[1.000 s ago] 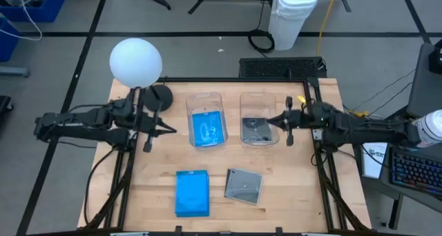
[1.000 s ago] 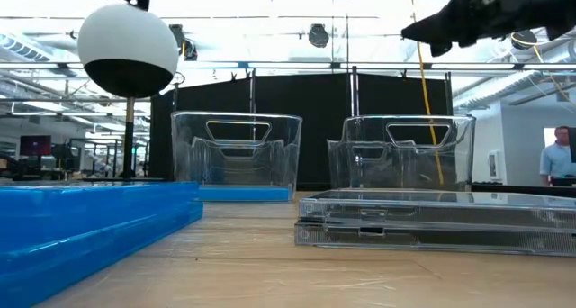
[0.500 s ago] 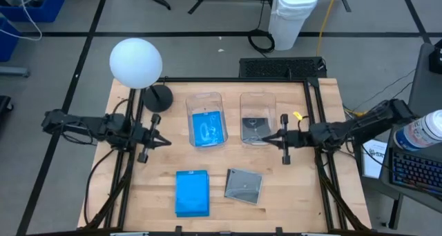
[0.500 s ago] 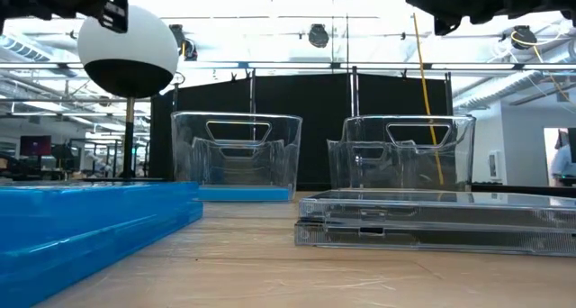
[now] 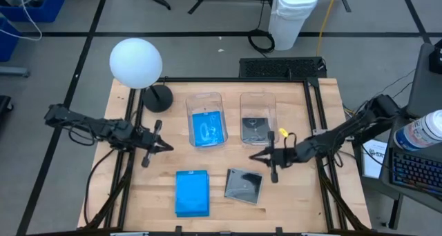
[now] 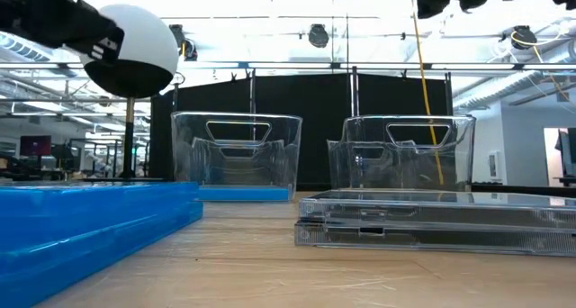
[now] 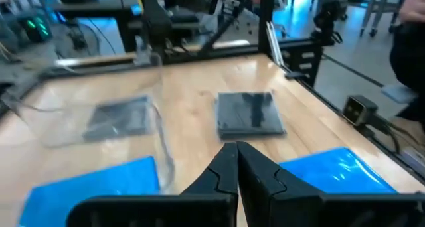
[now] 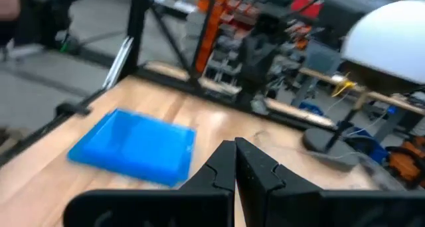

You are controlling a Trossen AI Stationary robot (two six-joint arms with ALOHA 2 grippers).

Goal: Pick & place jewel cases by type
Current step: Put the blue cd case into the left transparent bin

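Observation:
Two stacks of jewel cases lie flat on the table near its front edge: two bright blue ones point(image 5: 192, 193) and, to their right, two grey see-through ones point(image 5: 244, 185). Behind them stand two clear tubs. The left tub point(image 5: 206, 101) holds a blue case point(image 5: 207, 128), and the right tub point(image 5: 257, 101) holds a grey case point(image 5: 257, 130). My left gripper point(image 5: 169, 147) hovers shut over the table's left part, left of the tubs. My right gripper point(image 5: 253, 156) hovers shut just beyond the loose grey cases, near the right tub's front. Neither holds anything.
A lamp with a white globe point(image 5: 135, 62) and a black round base point(image 5: 157, 98) stands at the table's far left corner. Black frame rails point(image 5: 319, 160) run along the left and right edges. Bare wood lies between the tubs and the two loose stacks of cases.
My right gripper has swung from beside the right tub toward the near edge and to the left, ending just beyond the loose grey cases. My left gripper has sunk and drifted a little toward the near edge. Both stayed shut. No case has moved.

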